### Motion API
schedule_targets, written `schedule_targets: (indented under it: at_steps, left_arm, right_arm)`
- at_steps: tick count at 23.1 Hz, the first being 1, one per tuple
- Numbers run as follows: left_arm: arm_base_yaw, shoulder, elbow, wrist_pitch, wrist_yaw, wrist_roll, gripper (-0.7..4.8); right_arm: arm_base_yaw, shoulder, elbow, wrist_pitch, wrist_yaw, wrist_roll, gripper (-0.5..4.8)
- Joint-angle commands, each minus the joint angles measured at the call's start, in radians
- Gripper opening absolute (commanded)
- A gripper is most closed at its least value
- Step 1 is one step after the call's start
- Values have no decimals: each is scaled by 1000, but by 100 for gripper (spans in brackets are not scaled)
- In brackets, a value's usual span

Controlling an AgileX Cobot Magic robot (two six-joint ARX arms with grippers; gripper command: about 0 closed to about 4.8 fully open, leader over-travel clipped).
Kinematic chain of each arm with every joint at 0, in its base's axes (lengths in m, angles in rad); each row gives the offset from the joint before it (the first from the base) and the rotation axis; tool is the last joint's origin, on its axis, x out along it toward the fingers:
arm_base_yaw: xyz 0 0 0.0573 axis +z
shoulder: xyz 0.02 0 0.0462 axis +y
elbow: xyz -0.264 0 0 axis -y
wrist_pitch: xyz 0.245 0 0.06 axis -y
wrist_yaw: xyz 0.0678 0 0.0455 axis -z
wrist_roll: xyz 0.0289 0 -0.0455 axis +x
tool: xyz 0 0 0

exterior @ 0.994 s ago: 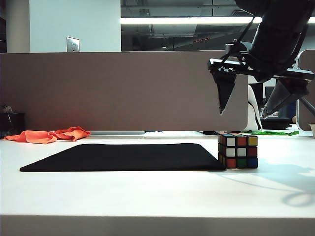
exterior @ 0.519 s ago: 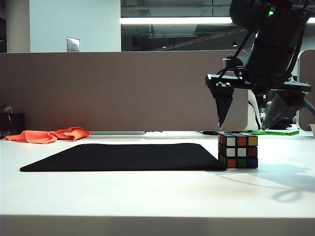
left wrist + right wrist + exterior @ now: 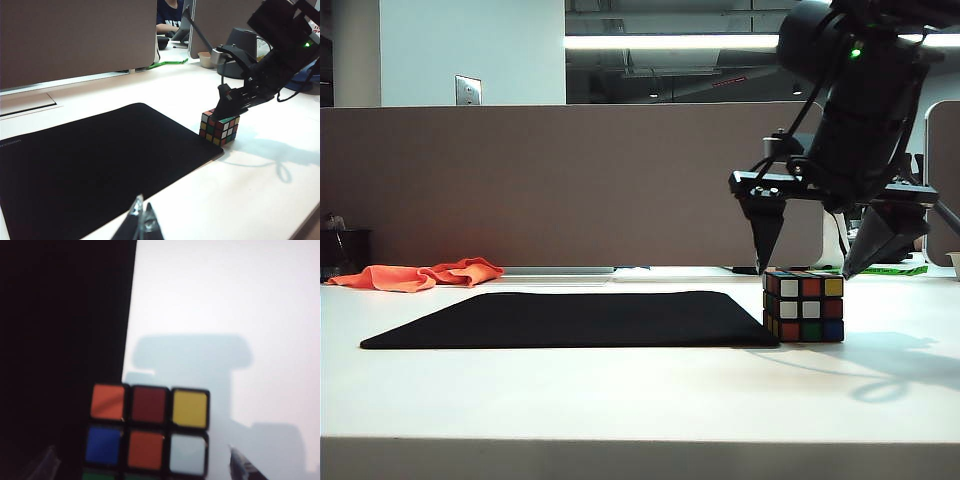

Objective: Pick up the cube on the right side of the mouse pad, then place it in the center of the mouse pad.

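The cube (image 3: 804, 306) sits on the white table, touching the right edge of the black mouse pad (image 3: 570, 318). My right gripper (image 3: 804, 271) hangs open just over it, one fingertip outside each side at about the height of the cube's top, touching nothing. In the right wrist view the cube (image 3: 147, 432) lies between the spread fingertips (image 3: 242, 466), with the mouse pad (image 3: 60, 340) alongside. My left gripper (image 3: 142, 215) is shut and empty, high over the pad's near edge and far from the cube (image 3: 219, 127). It does not show in the exterior view.
An orange cloth (image 3: 420, 274) lies at the back left of the table, in front of a brown partition (image 3: 570, 185). A green strip (image 3: 885, 269) lies behind the cube. A small cup (image 3: 205, 60) and a grey stand (image 3: 240, 50) are beyond the right arm.
My right gripper has come down, still open, from well above the cube until its tips reach the cube's top. The cube and pad have not moved.
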Motion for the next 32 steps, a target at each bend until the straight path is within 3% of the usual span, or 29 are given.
schedule_targets:
  at_steps: [1, 16, 32]
  left_arm:
    - [-1, 1, 5, 13, 6, -3, -6]
    - [-1, 1, 5, 13, 4, -3, -6]
    - [-1, 0, 5, 13, 5, -3, -6]
  right_arm:
    - [1, 22, 24, 14, 2, -14, 479]
    - [-2, 58, 31, -21, 43, -18, 479]
    - [-4, 115, 31, 45, 52, -18, 479]
